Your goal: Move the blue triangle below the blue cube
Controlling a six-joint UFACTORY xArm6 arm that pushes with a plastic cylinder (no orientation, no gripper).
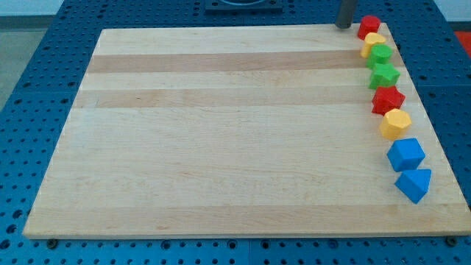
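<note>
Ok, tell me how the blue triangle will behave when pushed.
The blue triangle looks like a rigid block resting flat, so it will probably slide, not roll. Off-centre contact may spin it. It sits near the board's right edge, so a rightward shove could drop it off.

No text, label, brand, number or sign is showing legibly anywhere on the desk (221,132) or the blocks.

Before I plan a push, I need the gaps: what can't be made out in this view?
- My tip: rod cut off by the view's top edge.
- Yellow block: partly covered by the green block; shape unclear.
- Blue triangle and blue cube: touching or apart, cannot tell.
</note>
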